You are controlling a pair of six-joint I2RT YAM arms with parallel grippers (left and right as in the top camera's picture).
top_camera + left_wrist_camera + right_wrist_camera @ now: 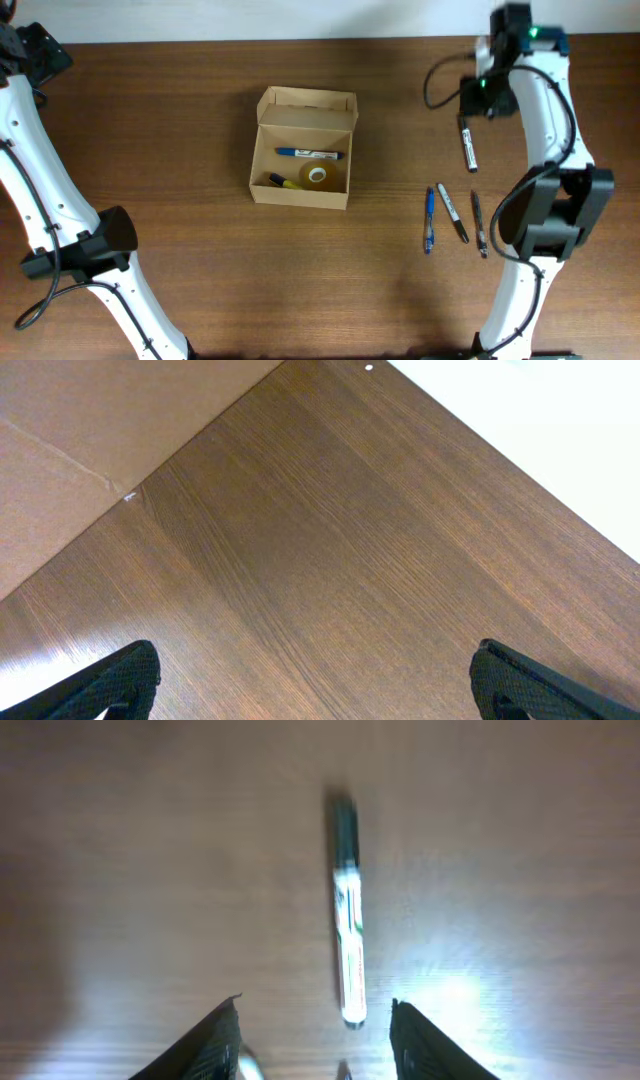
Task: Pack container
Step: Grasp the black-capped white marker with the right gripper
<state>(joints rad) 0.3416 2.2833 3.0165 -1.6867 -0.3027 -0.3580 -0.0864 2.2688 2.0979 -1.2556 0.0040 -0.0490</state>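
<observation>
overhead: three pens (455, 214) right of container (298, 196); marker (468, 145) behind them.

This looks like a robotics lab. A white left arm (30, 180) at 9 o'clock and a right arm (548, 110) at 3 o'clock, trailing black cable (432, 80), stand at a brown wooden table (200, 280). The table holds a cardboard box (300, 195) and some pens (455, 215).
</observation>
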